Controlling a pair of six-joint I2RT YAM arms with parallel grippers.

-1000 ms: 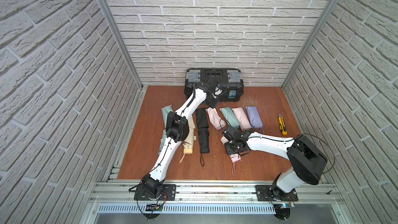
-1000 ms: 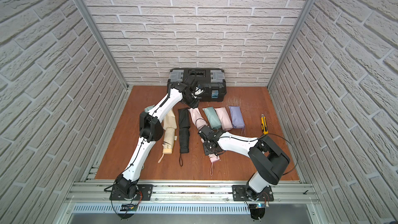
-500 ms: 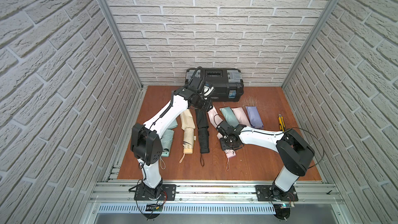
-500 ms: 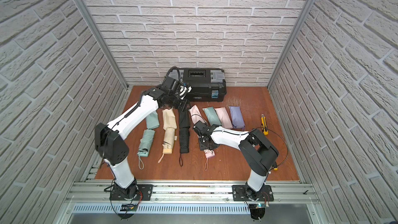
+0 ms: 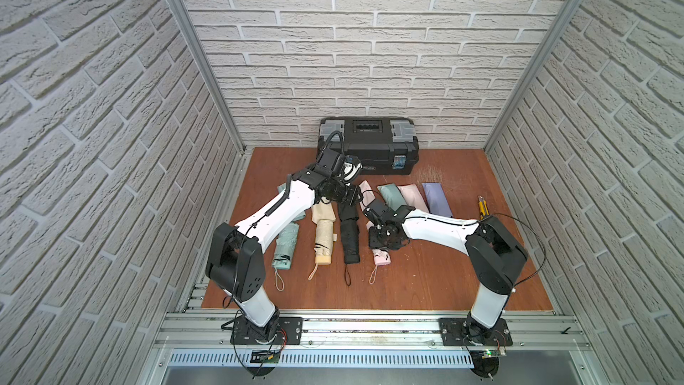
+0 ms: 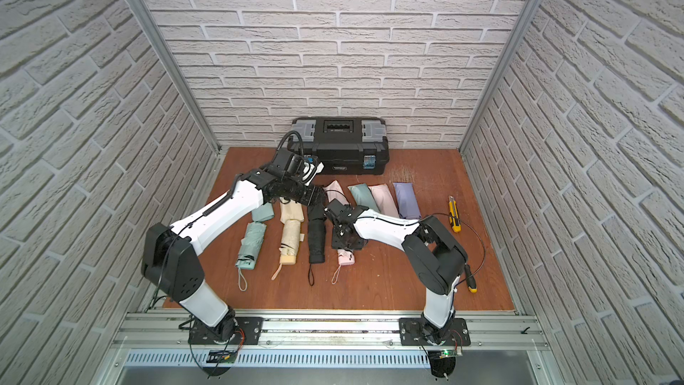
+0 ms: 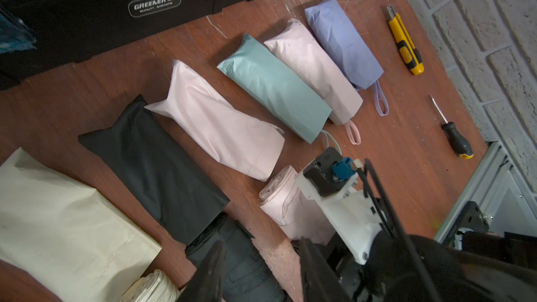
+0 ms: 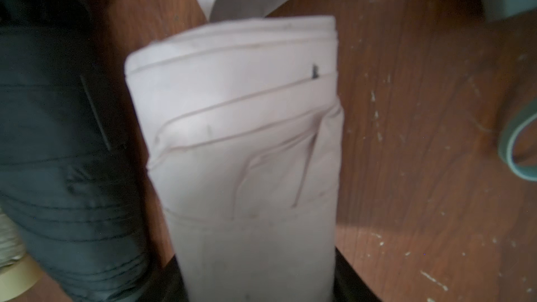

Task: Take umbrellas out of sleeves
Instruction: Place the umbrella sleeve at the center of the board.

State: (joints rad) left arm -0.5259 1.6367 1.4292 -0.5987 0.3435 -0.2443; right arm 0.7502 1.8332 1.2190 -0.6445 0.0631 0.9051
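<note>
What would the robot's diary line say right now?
right gripper: shut on plump pink rolled-fabric umbrella | left gripper: open, empty | flat pink fabric sleeve: off umbrella

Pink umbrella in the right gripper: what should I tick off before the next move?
1. Extraction: the pink umbrella has its tip outside the empty pink sleeve: ok.
2. Grip: the right gripper is closed on the pink umbrella: ok.
3. Spare arm: the left gripper is open and empty above the black umbrella: ok.
4. Task finished: the mint sleeve, second pink sleeve and lavender sleeve are full, wrist loops sticking out: not ok.
5. Which sleeve comes next: cannot tell.
</note>
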